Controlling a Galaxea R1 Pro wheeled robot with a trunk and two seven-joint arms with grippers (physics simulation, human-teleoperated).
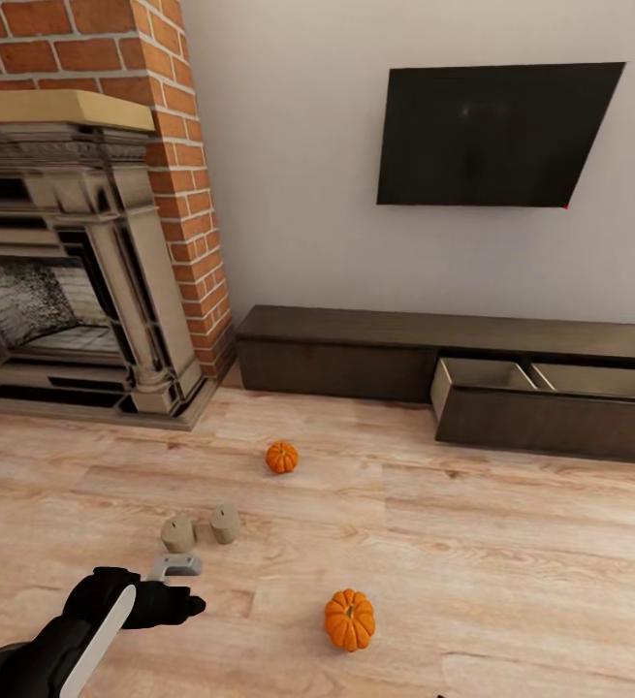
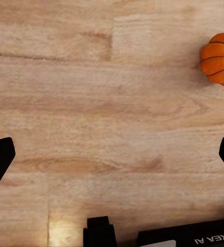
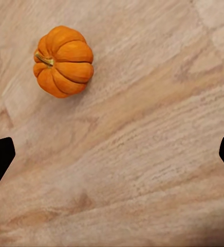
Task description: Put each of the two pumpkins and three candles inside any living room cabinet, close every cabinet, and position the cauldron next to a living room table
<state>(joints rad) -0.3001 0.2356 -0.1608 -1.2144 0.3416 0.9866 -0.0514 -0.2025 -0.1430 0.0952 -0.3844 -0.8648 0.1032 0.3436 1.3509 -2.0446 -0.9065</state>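
Notably, cabinet (image 1: 472, 364) drawer (image 1: 550, 402) open, pumpkins (image 1: 349, 620) outside

Two pumpkins, a far one (image 1: 281, 457) and a near one (image 1: 349, 619); two candles (image 1: 177, 533) (image 1: 225, 523); one cabinet (image 1: 356, 354) with one open drawer (image 1: 550, 407); one fireplace (image 1: 65, 291); one TV (image 1: 492, 134)

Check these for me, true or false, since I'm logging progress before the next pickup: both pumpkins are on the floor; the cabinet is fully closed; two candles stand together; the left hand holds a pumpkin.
1. Both pumpkins, the near one and the far one, lie on the floor. True.
2. The cabinet is fully closed. False: its right drawer is pulled open.
3. Two candles stand side by side. True.
4. The left hand holds a pumpkin. False: it is open over bare floor.
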